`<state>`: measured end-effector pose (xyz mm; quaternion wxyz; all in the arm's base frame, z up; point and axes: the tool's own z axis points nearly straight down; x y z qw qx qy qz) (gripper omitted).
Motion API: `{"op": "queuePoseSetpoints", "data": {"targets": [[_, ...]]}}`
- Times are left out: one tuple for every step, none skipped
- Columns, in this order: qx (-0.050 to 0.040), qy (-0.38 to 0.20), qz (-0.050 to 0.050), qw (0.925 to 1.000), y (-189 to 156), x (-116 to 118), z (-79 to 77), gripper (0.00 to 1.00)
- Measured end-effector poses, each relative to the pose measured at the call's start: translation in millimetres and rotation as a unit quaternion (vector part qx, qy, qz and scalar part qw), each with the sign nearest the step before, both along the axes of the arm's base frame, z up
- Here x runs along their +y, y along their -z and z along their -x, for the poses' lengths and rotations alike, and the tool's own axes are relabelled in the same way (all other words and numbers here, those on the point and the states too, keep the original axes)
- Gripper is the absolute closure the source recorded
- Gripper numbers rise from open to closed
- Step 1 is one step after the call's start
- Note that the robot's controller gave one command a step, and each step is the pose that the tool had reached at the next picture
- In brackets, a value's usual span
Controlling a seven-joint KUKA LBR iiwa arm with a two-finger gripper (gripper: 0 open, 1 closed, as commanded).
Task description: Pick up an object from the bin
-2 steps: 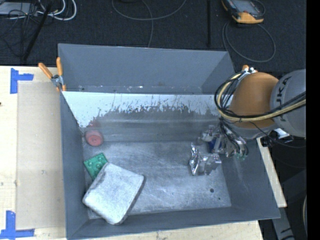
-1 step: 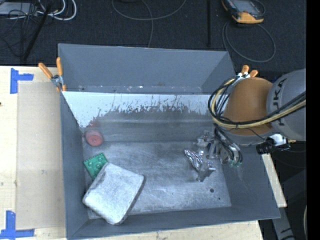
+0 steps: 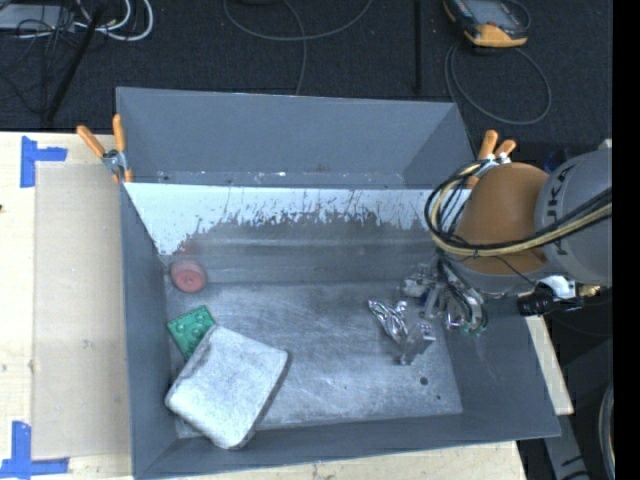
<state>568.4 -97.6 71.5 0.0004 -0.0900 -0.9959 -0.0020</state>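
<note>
My gripper (image 3: 396, 334) hangs low over the bare floor of the bin's right half, its metal fingers apart and nothing between them. No loose thing lies under it. The nearest things are far off to the left: a grey-white pad (image 3: 228, 385) lying flat at the front left, a small green block (image 3: 190, 328) tucked against the pad's upper left corner, and a small pink round disc (image 3: 188, 277) by the left wall.
The arm with its orange cover and looped cables comes in over the bin's right rim. The bin's sloping right wall stands close behind the gripper.
</note>
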Motion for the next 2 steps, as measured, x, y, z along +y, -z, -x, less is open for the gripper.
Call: {"op": "queuePoseSetpoints", "data": {"targets": [[-0.0014, 0.0, 0.001, 1.0, -1, -1, -0.5, 1.0], [-0.0042, -0.007, 0.002, 1.0, -143, -3, 19.4, 1.0]]}}
